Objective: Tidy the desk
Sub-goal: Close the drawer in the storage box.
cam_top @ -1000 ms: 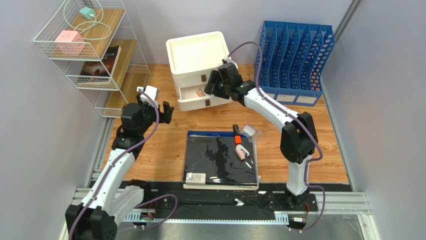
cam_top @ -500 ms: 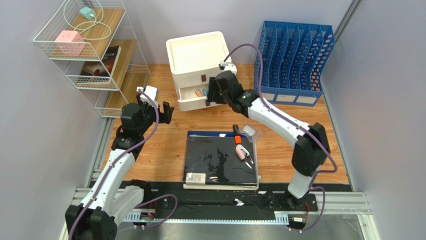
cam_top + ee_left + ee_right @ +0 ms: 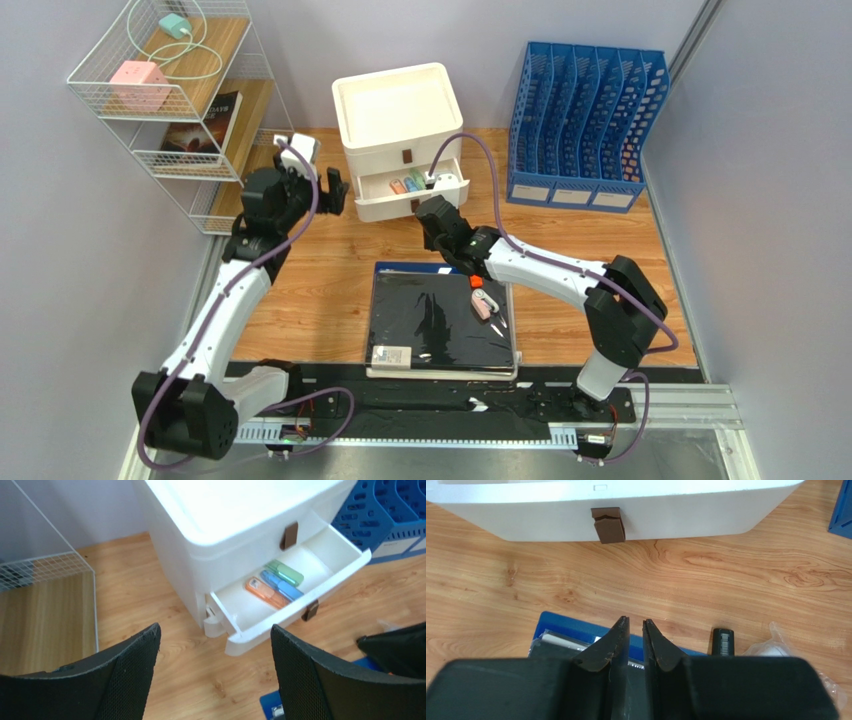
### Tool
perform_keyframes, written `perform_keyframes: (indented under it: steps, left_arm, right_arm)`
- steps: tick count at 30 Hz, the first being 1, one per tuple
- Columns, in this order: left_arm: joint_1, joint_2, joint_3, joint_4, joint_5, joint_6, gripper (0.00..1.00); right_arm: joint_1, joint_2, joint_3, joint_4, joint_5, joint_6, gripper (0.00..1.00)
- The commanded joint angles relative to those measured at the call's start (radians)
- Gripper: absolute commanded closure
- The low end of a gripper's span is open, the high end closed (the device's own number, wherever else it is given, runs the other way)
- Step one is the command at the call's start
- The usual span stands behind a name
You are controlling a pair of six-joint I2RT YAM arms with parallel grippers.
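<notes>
The wooden desk (image 3: 330, 270) carries a white drawer unit (image 3: 395, 115) with its lower drawer (image 3: 327, 555) pulled out. Orange (image 3: 261, 591), blue (image 3: 281, 586) and green (image 3: 286, 572) items lie in that drawer. My left gripper (image 3: 331, 192) (image 3: 215, 627) hovers open and empty left of the unit. My right gripper (image 3: 431, 213) (image 3: 636, 620) hangs low in front of the drawer front (image 3: 686, 517), over the far edge of a black folder (image 3: 430, 325). Its fingers stand a thin slit apart with nothing between them. A pink item (image 3: 483, 308) and an orange-black one (image 3: 476, 282) lie on the folder.
A blue file rack (image 3: 585, 120) stands at the back right. At the back left is a white wire shelf (image 3: 190, 120) with a pink cube, a cable and a book. A black stick (image 3: 724, 641) and a clear plastic bag (image 3: 783, 645) lie right of my right gripper.
My right gripper has pulled back out of the drawer towards the folder and closed from wide to nearly together. The left arm has reached forward towards the drawer unit's left side.
</notes>
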Motion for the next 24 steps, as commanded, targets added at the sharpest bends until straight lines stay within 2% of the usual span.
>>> perform_keyframes:
  steps: [1, 6, 12, 19, 24]
  left_arm:
    - [0.004, 0.151, 0.265, -0.032, -0.037, 0.007, 0.15]
    - [0.004, 0.269, 0.417, -0.023, -0.118, -0.039, 0.15]
    - [-0.002, 0.441, 0.512, -0.026, -0.198, -0.047, 0.15]
    - [-0.005, 0.648, 0.646, -0.084, -0.198, -0.071, 0.15]
    - [-0.008, 0.703, 0.695, -0.091, -0.198, -0.083, 0.18]
  right_arm:
    - [-0.001, 0.056, 0.035, 0.116, 0.089, -0.038, 0.79]
    - [-0.004, 0.136, 0.129, 0.115, 0.096, -0.063, 0.79]
    - [-0.021, 0.19, 0.195, 0.107, 0.087, -0.069, 0.78]
    - [-0.053, 0.201, 0.212, 0.11, 0.063, -0.07, 0.78]
    - [-0.077, 0.222, 0.252, 0.113, 0.053, -0.093, 0.79]
